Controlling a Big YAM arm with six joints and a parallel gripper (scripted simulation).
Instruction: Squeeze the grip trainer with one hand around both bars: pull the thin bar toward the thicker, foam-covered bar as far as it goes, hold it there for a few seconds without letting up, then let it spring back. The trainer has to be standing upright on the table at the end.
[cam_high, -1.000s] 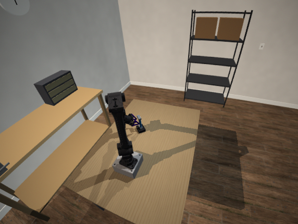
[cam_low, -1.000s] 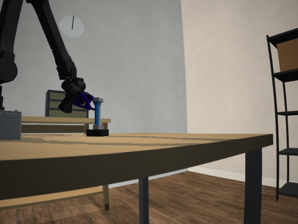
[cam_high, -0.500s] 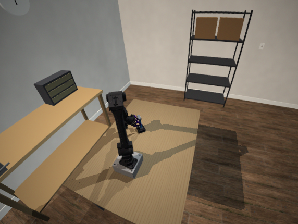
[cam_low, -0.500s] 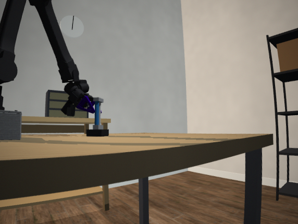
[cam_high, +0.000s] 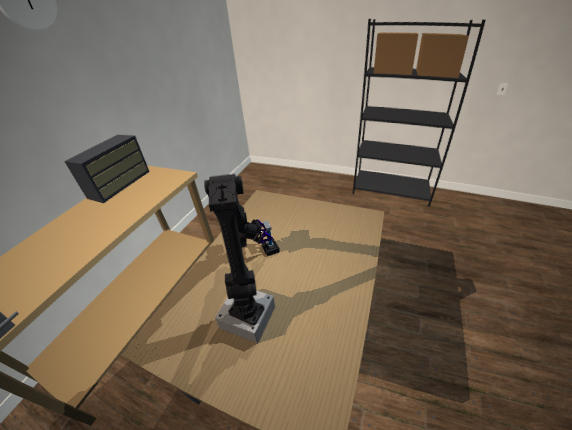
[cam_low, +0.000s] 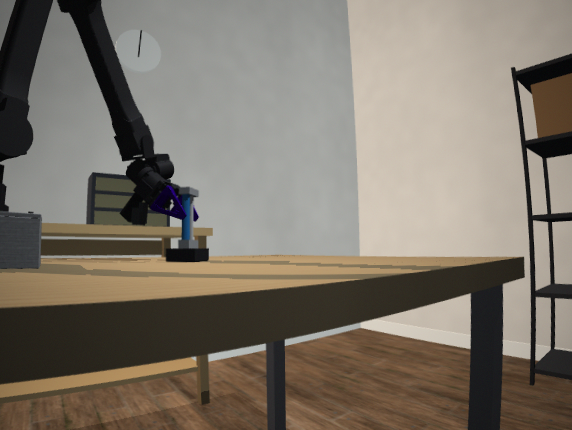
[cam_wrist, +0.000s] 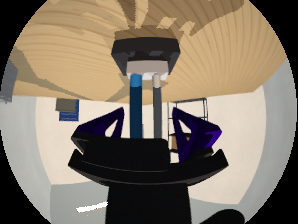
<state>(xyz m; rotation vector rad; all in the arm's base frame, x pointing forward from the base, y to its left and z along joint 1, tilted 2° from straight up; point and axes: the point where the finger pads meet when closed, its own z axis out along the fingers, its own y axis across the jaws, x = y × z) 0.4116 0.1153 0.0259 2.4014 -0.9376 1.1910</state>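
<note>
The grip trainer (cam_low: 188, 225) stands upright on the wooden table on a black base (cam_low: 187, 255), with a blue foam-covered bar and a grey cap on top. In the wrist view the blue bar (cam_wrist: 136, 106) and the thin grey bar (cam_wrist: 157, 106) run side by side to the black base (cam_wrist: 147, 52). My gripper (cam_wrist: 148, 110) is open, with its purple fingers on either side of both bars, not pressing them. It also shows in the exterior view (cam_low: 177, 207) around the trainer's upper half. In the overhead view the gripper (cam_high: 265, 237) hides most of the trainer.
The arm's grey base block (cam_high: 246, 316) sits on the table to the left of the trainer in the exterior view. A wooden bench with a drawer cabinet (cam_high: 107, 167) stands to the left. A black shelf rack (cam_high: 415, 110) with cardboard boxes stands against the far wall.
</note>
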